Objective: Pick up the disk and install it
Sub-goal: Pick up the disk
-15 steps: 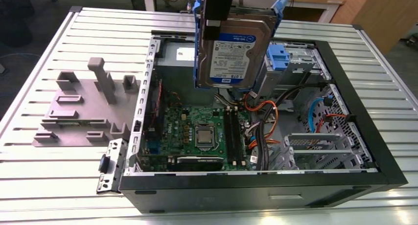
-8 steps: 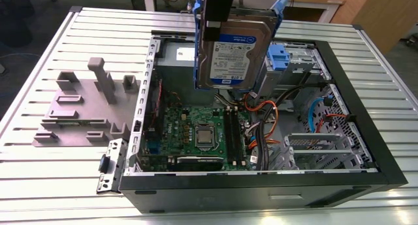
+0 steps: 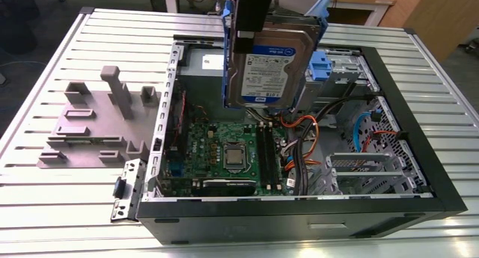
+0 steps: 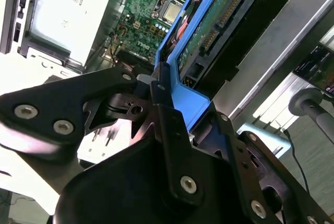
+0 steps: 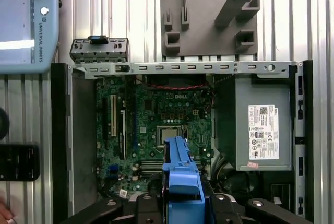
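Hanging upright in the air over the open computer case (image 3: 299, 216), the disk (image 3: 273, 67) is gripped at its top end by the gripper (image 3: 250, 28), jaws clamped on the blue-railed drive, straight above the case's motherboard (image 3: 224, 151), with the grey holder block (image 3: 90, 129) sitting just outside the case.

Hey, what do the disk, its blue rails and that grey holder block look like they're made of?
The disk: apparently metal, dull silver casing under a paper-like label. Its blue rails: probably moulded plastic, even saturated colour, slight sheen. The grey holder block: likely plastic, matte uniform grey, blocky slots.
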Controlling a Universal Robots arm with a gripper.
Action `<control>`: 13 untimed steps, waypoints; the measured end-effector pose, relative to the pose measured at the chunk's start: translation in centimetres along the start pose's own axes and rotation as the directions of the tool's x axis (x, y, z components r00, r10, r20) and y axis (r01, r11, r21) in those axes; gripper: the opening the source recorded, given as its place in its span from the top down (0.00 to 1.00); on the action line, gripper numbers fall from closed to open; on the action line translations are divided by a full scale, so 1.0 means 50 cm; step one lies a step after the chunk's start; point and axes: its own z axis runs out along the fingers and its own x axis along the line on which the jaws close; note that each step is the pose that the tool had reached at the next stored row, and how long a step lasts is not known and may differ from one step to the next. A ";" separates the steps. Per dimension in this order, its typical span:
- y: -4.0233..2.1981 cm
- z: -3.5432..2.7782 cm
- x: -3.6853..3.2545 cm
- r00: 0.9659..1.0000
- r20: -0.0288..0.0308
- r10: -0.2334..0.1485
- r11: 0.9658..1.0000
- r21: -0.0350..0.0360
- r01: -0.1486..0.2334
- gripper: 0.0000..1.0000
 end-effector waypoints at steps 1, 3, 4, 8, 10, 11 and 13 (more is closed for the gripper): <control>-0.005 0.000 0.000 1.000 0.000 0.000 1.000 0.000 0.000 0.64; -0.017 0.000 0.000 1.000 0.000 0.000 1.000 0.000 0.000 0.64; -0.023 0.000 0.000 1.000 0.000 0.000 1.000 0.000 0.000 0.64; -0.032 0.001 0.002 1.000 0.000 0.000 1.000 0.000 0.000 0.64; -0.032 0.001 0.008 1.000 0.000 0.000 1.000 0.000 0.000 0.64; -0.033 0.001 0.012 1.000 0.000 0.000 1.000 0.000 0.000 0.64; -0.033 0.001 0.022 1.000 0.000 0.000 1.000 0.000 0.000 0.64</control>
